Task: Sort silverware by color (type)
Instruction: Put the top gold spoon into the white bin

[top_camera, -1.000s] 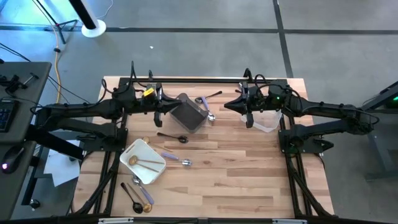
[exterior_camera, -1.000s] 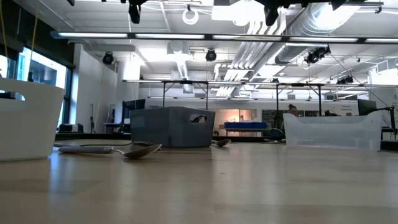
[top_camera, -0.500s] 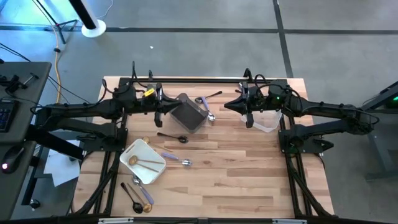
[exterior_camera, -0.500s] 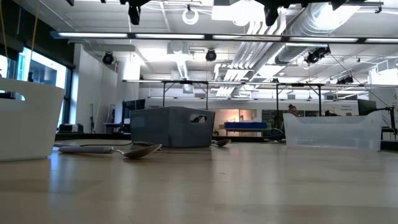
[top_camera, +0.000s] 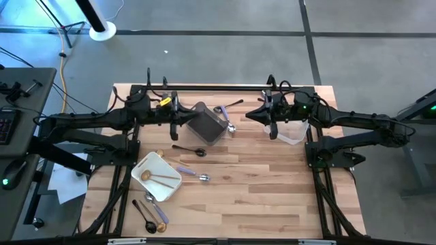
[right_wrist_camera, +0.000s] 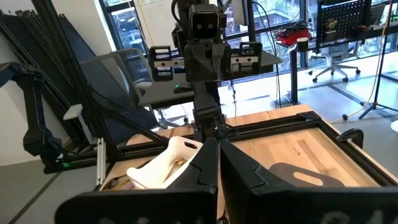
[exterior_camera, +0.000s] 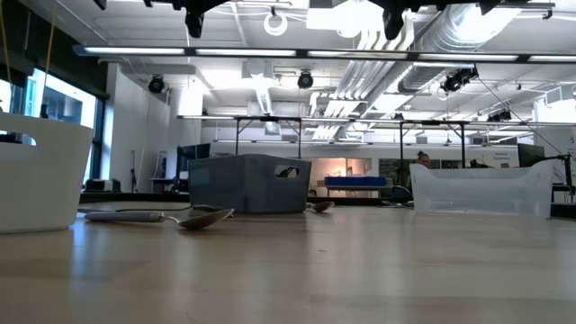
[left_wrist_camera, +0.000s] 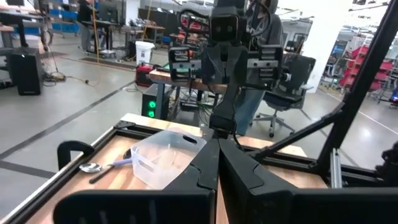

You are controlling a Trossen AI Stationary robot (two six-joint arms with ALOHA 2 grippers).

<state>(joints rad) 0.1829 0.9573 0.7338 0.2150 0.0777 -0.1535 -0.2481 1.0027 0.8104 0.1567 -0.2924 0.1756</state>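
Across the table [top_camera: 272, 184], silverware [top_camera: 191, 150] is scattered; two gold pieces are seen in the white tray [top_camera: 157, 175]. The left gripper [top_camera: 180, 117] and right gripper [top_camera: 253, 114] are clenched, empty, held high. A slim handle could be missed or skidded flat. The grey bin [top_camera: 206, 123] contents are hidden.

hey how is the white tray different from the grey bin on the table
The white tray is pale and sits near the table's front left; the grey bin is dark and sits toward the back, between the two arms. In the high view, gold silverware lies in the white tray, while nothing can be made out inside the grey bin. Neither gripper touches the white tray or the grey bin. Both stand on the wooden table with loose silverware around them.
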